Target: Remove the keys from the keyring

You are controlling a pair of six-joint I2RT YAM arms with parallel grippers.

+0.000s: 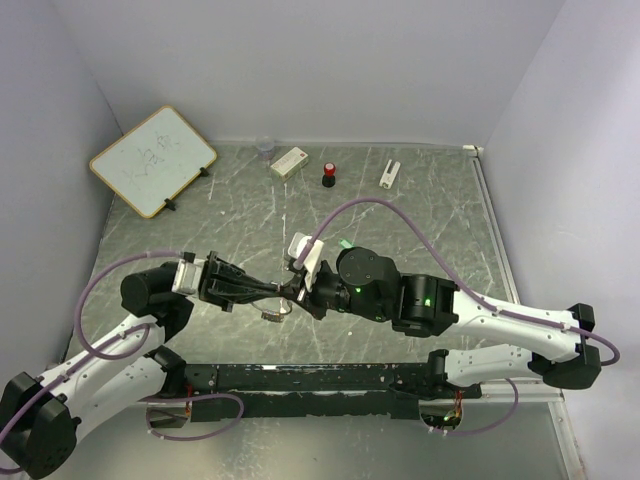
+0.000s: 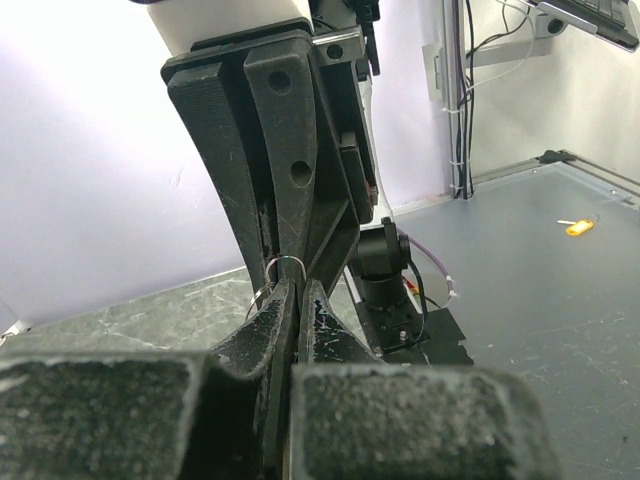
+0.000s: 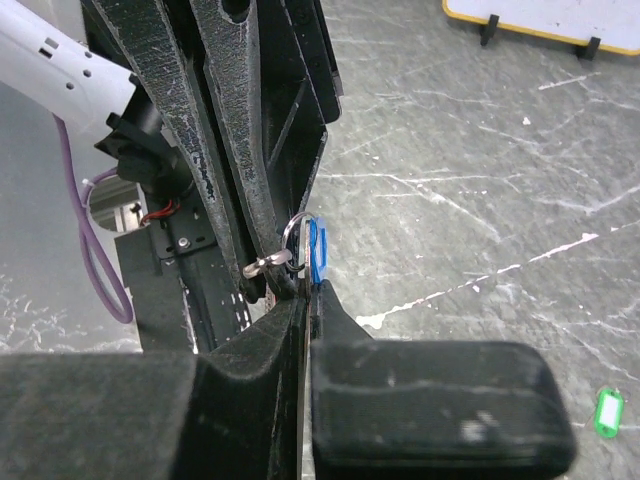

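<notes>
Two-arm rig at a grey marbled table (image 1: 420, 220), with the tools meeting tip to tip just toward 6 o'clock of the table's centre. The left gripper (image 2: 295, 292) reaches in from 9 o'clock with its jaws pressed together, clamped on the keyring (image 3: 296, 228). The ring is a thin wire loop standing up out of the fingertips, clear of the table. The right gripper (image 3: 305, 295) comes from 3 o'clock, its jaws likewise closed, and its tips sit just beside the ring. Whether it pinches the ring, a key or nothing cannot be told.

Two keys show on the ring in the right wrist view: a blue-headed key (image 3: 317, 250) at the loop's 3 o'clock, and a bare silvery key (image 3: 262, 266) jutting toward 8 o'clock. A green tag (image 3: 607, 412) lies on the table well apart from the ring, at 4 o'clock in that view. A whiteboard (image 1: 152, 160) stands at the table's 10 o'clock and a red-capped knob (image 1: 328, 175) at 12 o'clock
</notes>
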